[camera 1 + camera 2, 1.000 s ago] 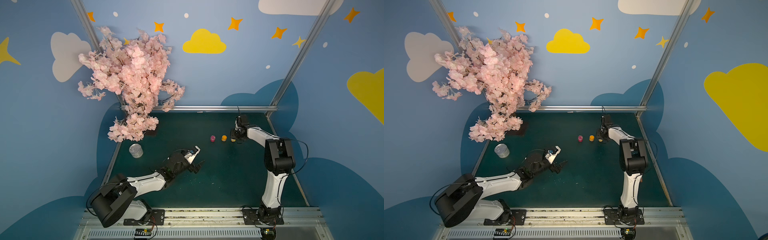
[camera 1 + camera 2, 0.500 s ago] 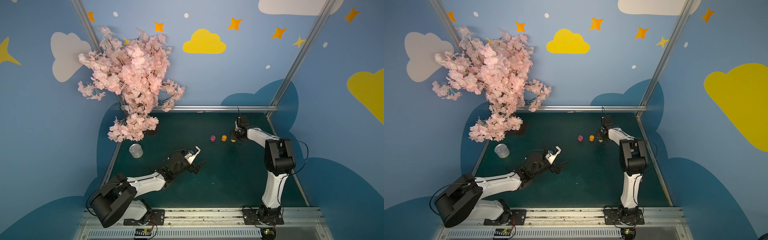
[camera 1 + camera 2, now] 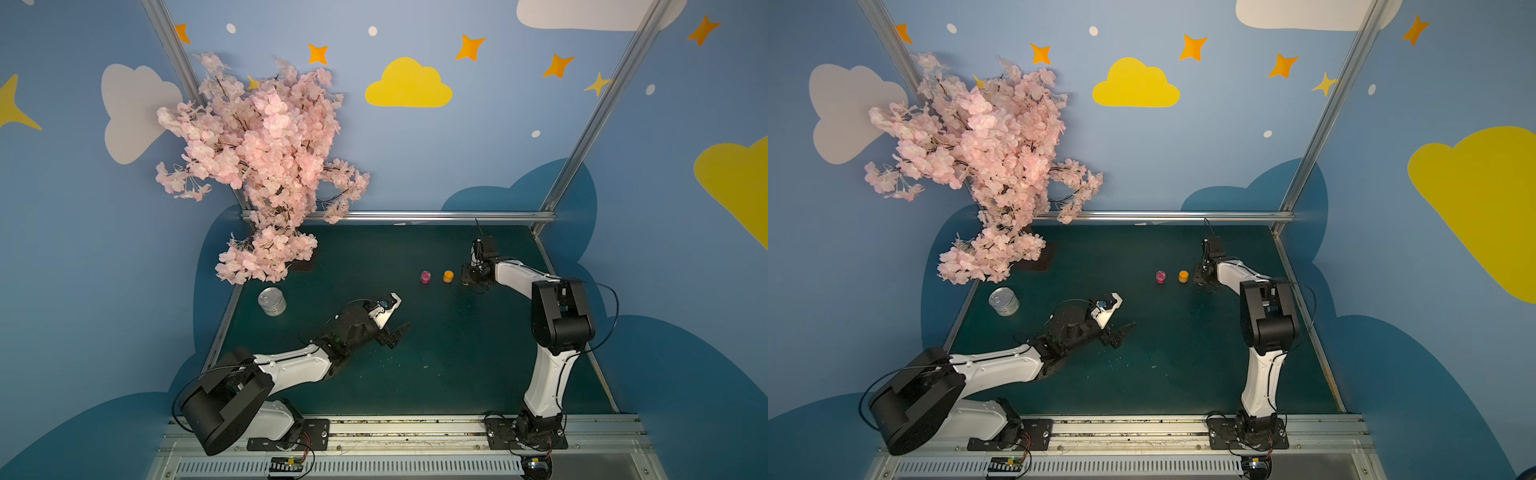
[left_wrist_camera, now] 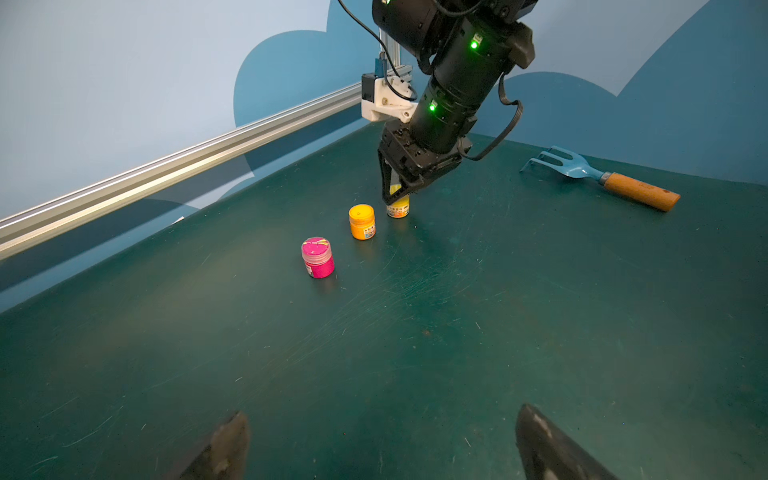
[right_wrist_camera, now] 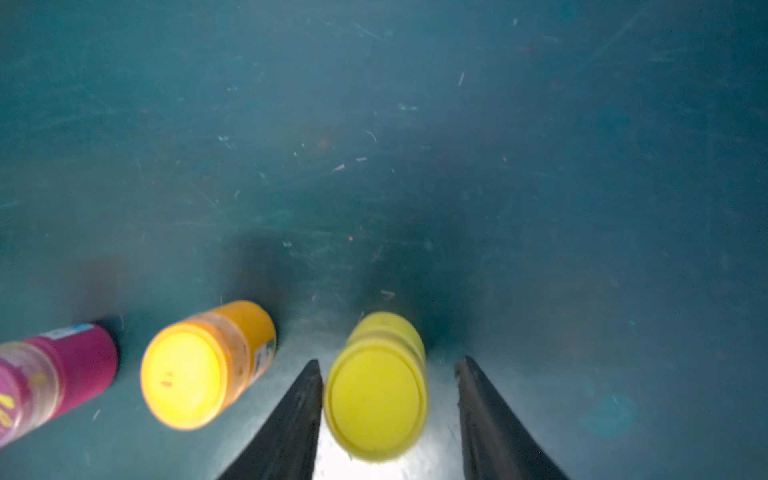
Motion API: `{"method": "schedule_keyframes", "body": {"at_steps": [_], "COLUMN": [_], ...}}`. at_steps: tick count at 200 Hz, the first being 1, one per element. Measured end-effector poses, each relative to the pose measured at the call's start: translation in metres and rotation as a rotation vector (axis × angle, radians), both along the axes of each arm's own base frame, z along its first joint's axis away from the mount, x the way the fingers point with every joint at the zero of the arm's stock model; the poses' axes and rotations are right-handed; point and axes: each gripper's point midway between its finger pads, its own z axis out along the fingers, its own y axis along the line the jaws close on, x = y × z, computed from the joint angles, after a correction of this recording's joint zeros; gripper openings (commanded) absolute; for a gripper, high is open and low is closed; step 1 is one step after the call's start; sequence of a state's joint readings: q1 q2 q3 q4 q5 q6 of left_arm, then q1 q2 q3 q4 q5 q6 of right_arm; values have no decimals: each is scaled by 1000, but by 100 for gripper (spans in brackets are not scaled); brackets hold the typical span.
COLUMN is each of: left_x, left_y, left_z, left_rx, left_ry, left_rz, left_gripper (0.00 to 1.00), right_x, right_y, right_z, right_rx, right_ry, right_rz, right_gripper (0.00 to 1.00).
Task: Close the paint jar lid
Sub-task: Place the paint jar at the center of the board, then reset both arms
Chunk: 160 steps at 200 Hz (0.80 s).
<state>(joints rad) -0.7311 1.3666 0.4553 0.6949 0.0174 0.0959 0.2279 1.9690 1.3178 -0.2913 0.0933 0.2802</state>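
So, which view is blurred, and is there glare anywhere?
Right wrist view: the yellow jar, orange jar and pink jar are soft, out of focus; white glare sits on the table inside the right pincer. Left wrist view: the jars are sharp.

sky-blue walls [image 3: 415,166] with painted yellow clouds [image 3: 407,85] and orange stars [image 3: 469,46] enclose a dark green tabletop [image 3: 457,357] edged by silver aluminium rails [image 3: 415,215]; a pink blossom tree [image 3: 262,153] stands in a far corner.
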Motion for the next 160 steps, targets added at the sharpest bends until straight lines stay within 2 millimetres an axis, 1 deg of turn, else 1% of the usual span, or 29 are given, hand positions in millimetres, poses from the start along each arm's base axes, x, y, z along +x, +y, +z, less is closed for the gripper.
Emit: {"method": "schedule_keyframes", "body": {"at_steps": [3,10,20,31,45,64,79,93,102,109,121,129,141,145,160], "left_x": [0,0,-1,-1,-1,-2,-2,-2,-2,-2,-2,-2,-2,-2,-3], "left_y": [0,0,-1,-1,-1,-2,-2,-2,-1,-1,1,3,10,13,29], "left_z": [0,0,0,0,0,0,0,1,2,3,9,14,24,27,43], "left_rx": [0,-1,-2,-4,-8,-10,-10,-11,-9,-9,-6,-3,9,14,32], "left_ry": [0,1,2,4,7,9,11,9,6,2,-20,-41,-89,-104,-183], "left_rz": [-1,-2,-5,-7,-9,-11,-12,-12,-11,-9,-7,-1,19,29,79], "left_gripper": [100,100,100,100,100,100,100,100,100,100,100,100,100,100,100], "right_x": [-1,-3,-5,-8,-11,-14,-25,-44,-61,-76,-102,-119,-145,-152,-179], "right_y": [0,-1,-1,1,5,11,16,18,18,18,16,16,12,11,2], "right_z": [0,4,10,22,46,97,142,183,202,213,222,221,211,204,188], "right_rx": [-4,-8,-16,-25,-33,-20,6,30,53,73,104,119,129,130,129], "right_ry": [-2,-9,-25,-53,-107,-219,-316,-404,-454,-485,-528,-544,-560,-557,-565], "right_rz": [2,3,14,29,54,92,130,159,180,196,222,243,262,268,266], "right_gripper": [63,71,73,75,78,81,82,82,82,82,82,82,82,82,83]}}
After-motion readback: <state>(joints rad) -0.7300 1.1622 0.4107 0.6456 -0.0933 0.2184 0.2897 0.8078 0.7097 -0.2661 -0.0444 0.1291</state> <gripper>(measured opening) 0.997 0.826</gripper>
